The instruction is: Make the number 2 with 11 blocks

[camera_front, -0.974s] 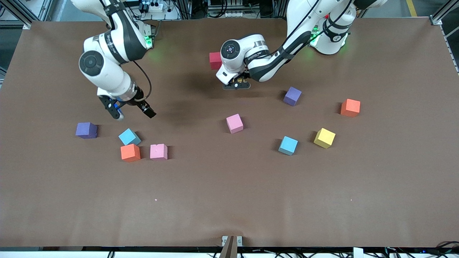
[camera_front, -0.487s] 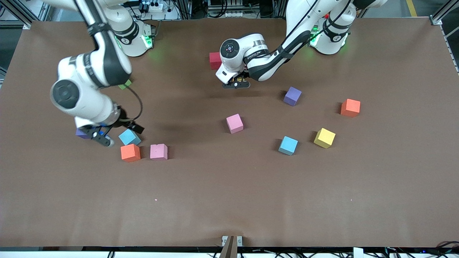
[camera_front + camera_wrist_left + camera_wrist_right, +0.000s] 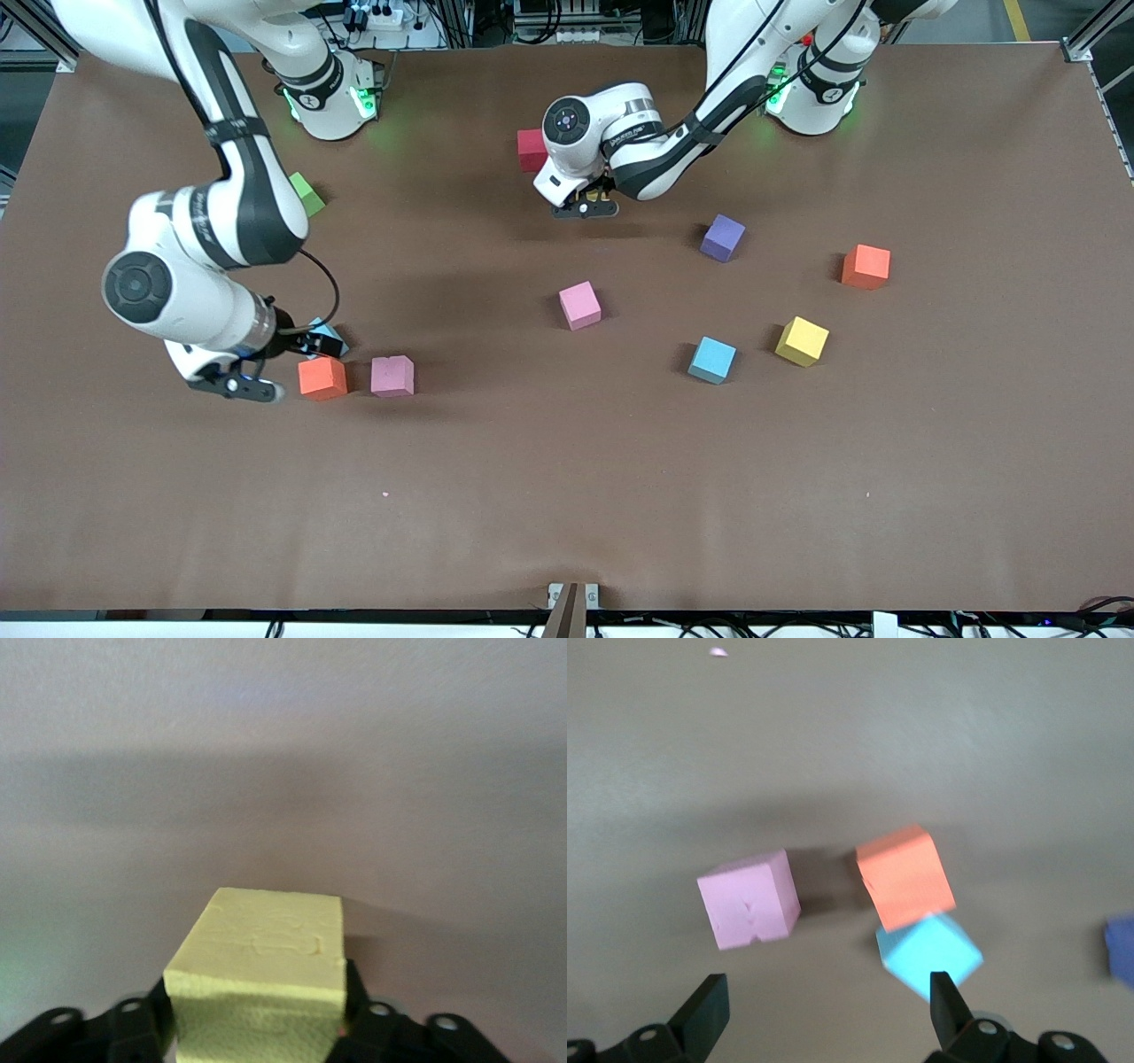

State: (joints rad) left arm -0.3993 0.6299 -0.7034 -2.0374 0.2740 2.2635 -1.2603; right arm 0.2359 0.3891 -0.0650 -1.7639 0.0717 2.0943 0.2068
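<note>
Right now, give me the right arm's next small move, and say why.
Probably shift the right gripper toward the orange and pink cubes, past the light blue cube, before lowering: its open fingers stand above the table with that cube beside one finger, not centred, and the orange cube close by. The left gripper, with a yellow cube, is beside the red cube.

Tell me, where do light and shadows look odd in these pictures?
Front view: even light, soft arm shadows on the brown table, green glow by both bases. Left wrist view: washed out; the yellow block looks pale, a shadow band crosses the table. Right wrist view: greyish cast; the pink block and orange block throw short shadows.
</note>
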